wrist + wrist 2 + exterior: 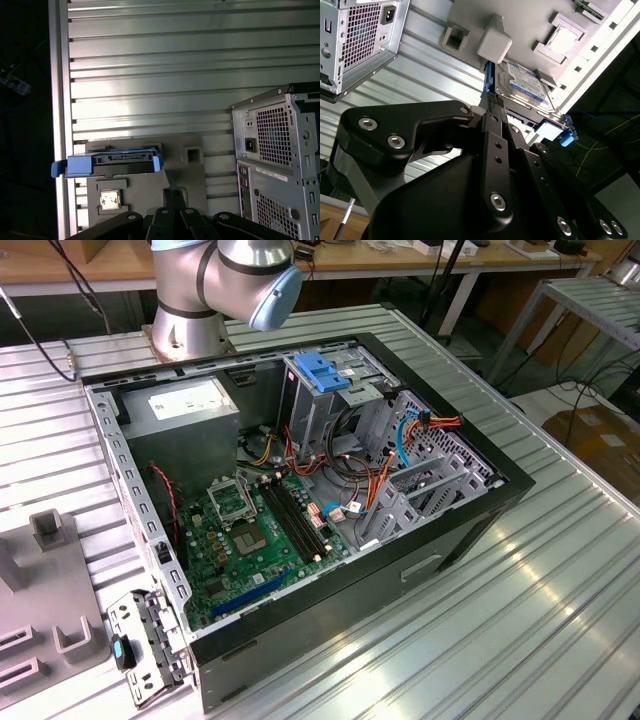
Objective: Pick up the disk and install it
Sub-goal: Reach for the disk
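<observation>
Both halves of the job, pickup and install, look undone. The flat dark hard-drive disk with bright blue plastic carrier rails (115, 162) sits on a grey moulded fixture plate (192, 185) on the ribbed aluminium table (175, 60), just beside the rear of the open black-walled computer case (470, 530) and outside it.

In the exterior view the plate lies at about eight o'clock from the case. Inside the case, the silver metal drive cage (300, 415) under its light-blue ribbed latch (322, 375) stands at about one o'clock; I cannot tell whether its slot is free.

The black multi-link gripper (172, 197) is aimed at the disk and, in the first wrist view, is apart from it. It is closed, and nothing shows in its grasp.

The disk appears to stand upright, printed face to the side. Its long axis runs along the blue rails, with the connector end toward the gripper.
</observation>
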Robot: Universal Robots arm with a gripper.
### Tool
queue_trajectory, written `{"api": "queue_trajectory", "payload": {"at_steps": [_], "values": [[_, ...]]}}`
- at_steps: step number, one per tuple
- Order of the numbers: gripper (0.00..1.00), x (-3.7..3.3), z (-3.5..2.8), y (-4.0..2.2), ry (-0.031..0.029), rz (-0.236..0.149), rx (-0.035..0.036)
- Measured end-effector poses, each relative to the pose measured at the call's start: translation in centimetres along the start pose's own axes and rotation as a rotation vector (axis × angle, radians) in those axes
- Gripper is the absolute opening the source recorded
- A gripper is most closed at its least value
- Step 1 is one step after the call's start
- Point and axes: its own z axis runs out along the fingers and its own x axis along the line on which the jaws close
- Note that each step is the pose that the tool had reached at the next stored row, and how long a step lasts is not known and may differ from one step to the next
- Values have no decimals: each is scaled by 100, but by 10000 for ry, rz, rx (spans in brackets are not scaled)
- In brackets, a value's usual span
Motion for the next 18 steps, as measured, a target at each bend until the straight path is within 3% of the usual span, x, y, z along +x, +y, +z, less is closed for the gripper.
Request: {"api": "queue_trajectory", "payload": {"at_steps": [18], "values": [[11,100,-3,-7,0,0,0]]}}
